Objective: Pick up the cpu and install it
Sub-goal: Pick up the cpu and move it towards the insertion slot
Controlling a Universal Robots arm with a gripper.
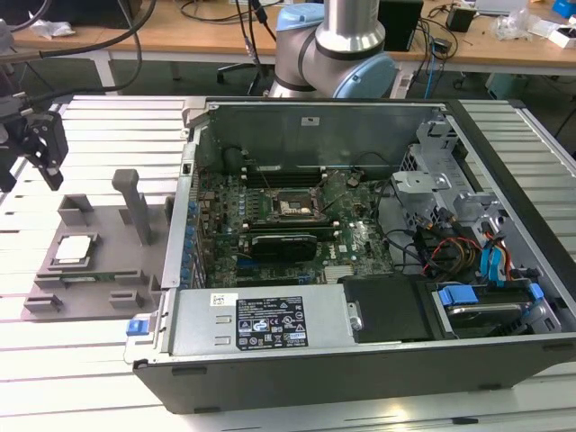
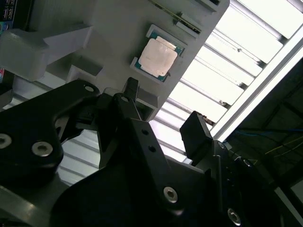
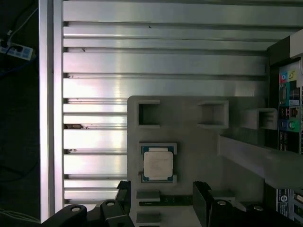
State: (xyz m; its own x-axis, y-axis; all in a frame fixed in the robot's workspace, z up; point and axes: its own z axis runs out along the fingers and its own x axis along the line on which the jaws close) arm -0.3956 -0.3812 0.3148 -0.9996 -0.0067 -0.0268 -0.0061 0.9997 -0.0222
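The cpu (image 1: pixel 74 249) is a small square chip with a silvery top. It lies flat in a holder on the grey plastic tray (image 1: pixel 99 225), at the exterior view's left, outside the computer case. It also shows in both wrist views (image 2: pixel 158 56) (image 3: pixel 157 163). My gripper (image 1: pixel 31 162) hangs in the air above the tray's far left corner, well clear of the chip. It is open in both wrist views (image 2: pixel 163 113) (image 3: pixel 163 198), with nothing between its black fingers. The black socket (image 1: pixel 292 207) sits on the motherboard inside the open case.
The open computer case (image 1: pixel 360 378) lies on a slatted metal table (image 1: pixel 90 360), with cables and blue drive brackets at its right end. An upright grey post (image 1: pixel 135 202) and several raised blocks stand on the tray. The arm's base (image 1: pixel 337 54) rises behind the case.
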